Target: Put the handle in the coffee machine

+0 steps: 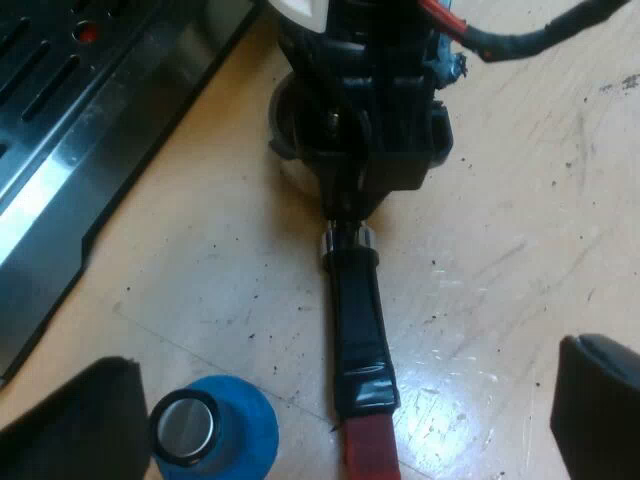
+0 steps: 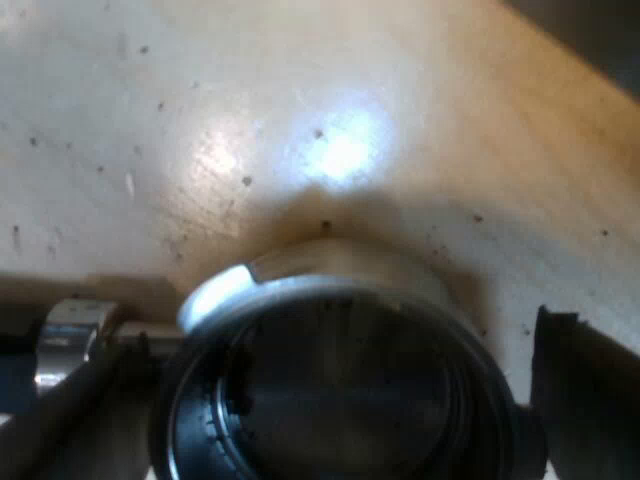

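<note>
Holder (image 1: 358, 320) lay flat on the wooden table (image 1: 520, 250), not yet in the machine. Its metal basket end was under the right gripper (image 2: 330, 400) and its red tip pointed toward the left gripper (image 1: 335, 415). The left gripper hung above the handle's red end with its fingers (image 1: 70, 420) wide apart, holding nothing. The right gripper sat around the basket; couldn't tell if it had actually clamped. Blue tamper (image 1: 215, 430) stood just beside the red tip, near one left finger. Espresso machine (image 1: 70, 120) was close by, its slotted tray edge near the basket. Main risk: the round, smooth metal rim makes a poor grip, so a lift from that end would likely let the long handle sag or twist the holder out. Second risk: the left gripper closing or dropping on the handle could clip the tamper and tip it. Third: a tilted holder probably wouldn't seat at the machine's front and could knock the tray edge on the way over.
</note>
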Available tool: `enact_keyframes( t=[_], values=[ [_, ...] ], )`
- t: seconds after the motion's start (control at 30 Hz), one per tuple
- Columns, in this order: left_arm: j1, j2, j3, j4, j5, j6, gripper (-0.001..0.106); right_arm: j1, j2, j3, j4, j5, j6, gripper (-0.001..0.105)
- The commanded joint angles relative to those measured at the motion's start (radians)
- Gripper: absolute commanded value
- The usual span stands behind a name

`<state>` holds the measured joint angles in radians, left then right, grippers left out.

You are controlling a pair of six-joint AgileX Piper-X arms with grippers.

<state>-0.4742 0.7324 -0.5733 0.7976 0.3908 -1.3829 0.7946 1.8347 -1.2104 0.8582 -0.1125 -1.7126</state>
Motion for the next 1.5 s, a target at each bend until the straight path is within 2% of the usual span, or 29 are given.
enact_keyframes(
  t=[0.03,0.1,0.2,0.27,0.3,0.33,0.37,0.5,0.73,0.8,0.9,1.2,1.37,1.5],
  values=[
    [0.0,-0.003,-0.006,-0.009,0.008,-0.012,0.083,-0.001,-0.009,-0.009,-0.007,-0.004,-0.024,0.075],
    [0.0,-0.003,-0.006,-0.009,0.008,-0.012,0.083,-0.001,-0.009,-0.009,-0.01,-0.004,-0.04,0.075],
    [0.0,-0.003,-0.006,-0.009,0.008,-0.008,0.083,-0.001,-0.009,-0.009,0.006,-0.004,-0.042,0.058],
    [0.0,-0.003,-0.006,-0.009,0.01,-0.003,0.083,-0.001,-0.009,-0.009,0.024,-0.004,-0.033,0.033],
    [0.0,-0.003,-0.006,-0.009,0.011,-0.003,0.083,-0.001,-0.009,-0.009,0.026,-0.004,-0.031,0.027],
    [0.0,-0.003,-0.006,-0.009,0.02,0.002,0.083,-0.001,-0.014,-0.009,0.04,-0.01,-0.024,0.009],
    [0.0,-0.003,-0.006,-0.003,0.034,0.014,0.083,-0.001,-0.019,-0.009,0.049,-0.022,-0.018,0.0],
    [0.0,-0.003,-0.006,0.015,0.071,0.054,0.083,-0.001,-0.052,-0.009,0.089,-0.026,0.008,0.0],
    [0.0,-0.003,-0.006,0.013,0.084,0.146,0.083,0.002,-0.14,-0.009,0.183,-0.019,0.174,0.0],
    [0.0,-0.001,-0.006,0.013,0.084,0.175,0.083,0.003,-0.164,-0.009,0.19,-0.019,0.189,0.0],
    [0.0,0.016,-0.006,0.013,0.08,0.177,0.083,0.003,-0.196,-0.009,0.206,-0.019,0.218,0.0],
    [-0.03,0.052,0.007,0.008,0.06,0.198,0.083,0.003,-0.265,-0.009,0.234,-0.031,0.215,0.0],
    [-0.035,0.082,0.036,-0.025,0.048,0.198,0.083,0.003,-0.303,-0.009,0.233,-0.097,0.215,0.0],
    [-0.035,0.099,0.04,-0.054,0.046,0.198,0.083,0.003,-0.319,-0.009,0.233,-0.111,0.215,0.0]
  ],
)
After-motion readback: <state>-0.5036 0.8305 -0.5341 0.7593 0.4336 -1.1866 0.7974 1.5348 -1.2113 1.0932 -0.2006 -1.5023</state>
